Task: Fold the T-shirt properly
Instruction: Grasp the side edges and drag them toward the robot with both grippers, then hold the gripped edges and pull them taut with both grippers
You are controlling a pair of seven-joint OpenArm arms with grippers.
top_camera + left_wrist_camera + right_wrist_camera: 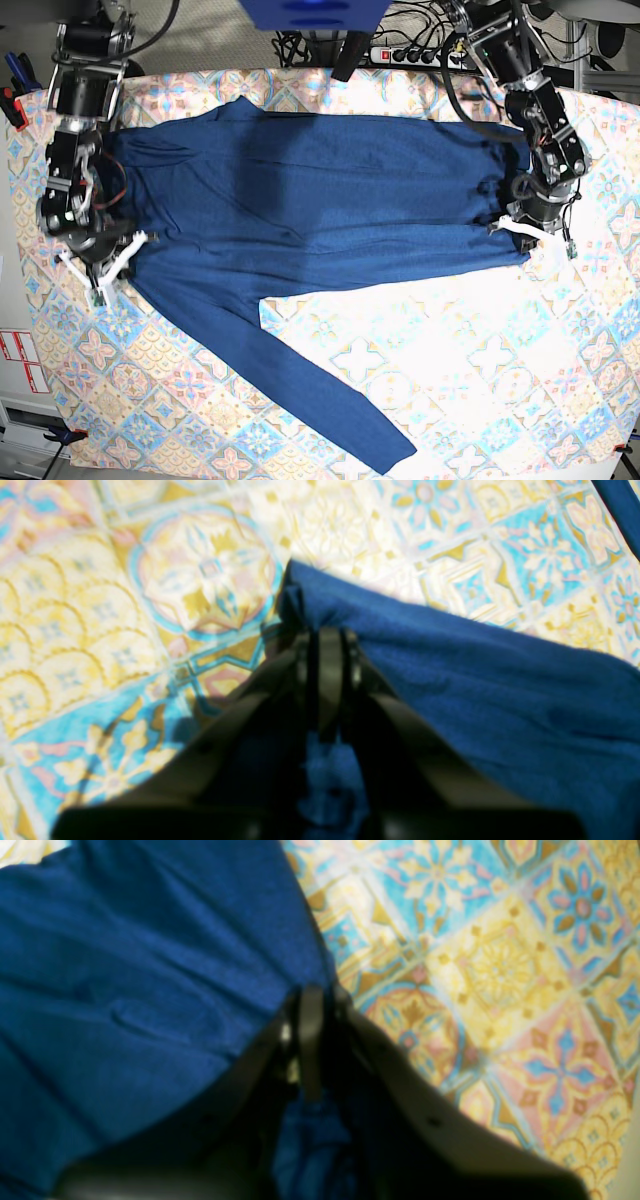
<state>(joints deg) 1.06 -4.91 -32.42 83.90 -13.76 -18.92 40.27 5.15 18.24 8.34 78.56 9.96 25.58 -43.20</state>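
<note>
The T-shirt [310, 190] lies spread across the patterned tablecloth [480, 340], one sleeve trailing toward the near edge. The left gripper [327, 630] and the right gripper [312, 995] each pinch a corner, jaws closed on fabric.

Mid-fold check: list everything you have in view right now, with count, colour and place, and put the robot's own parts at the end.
Long-sleeved knit T-shirt: one, dark navy blue, spread across the far half of the table, one sleeve trailing toward the near edge.
Patterned tile-print table cover: one, yellow, turquoise and pink, under the shirt.
Power strip with cables: one, white with dark leads, behind the table's far edge.
Blue box-like object: one, blue, top centre behind the table, cut off by the frame.
Red-and-white labels: a few, on the surface beside the table.
Left pincer: one, black, shut on the T-shirt at one end's edge.
Right pincer: one, black, shut on the T-shirt at the other end.
</note>
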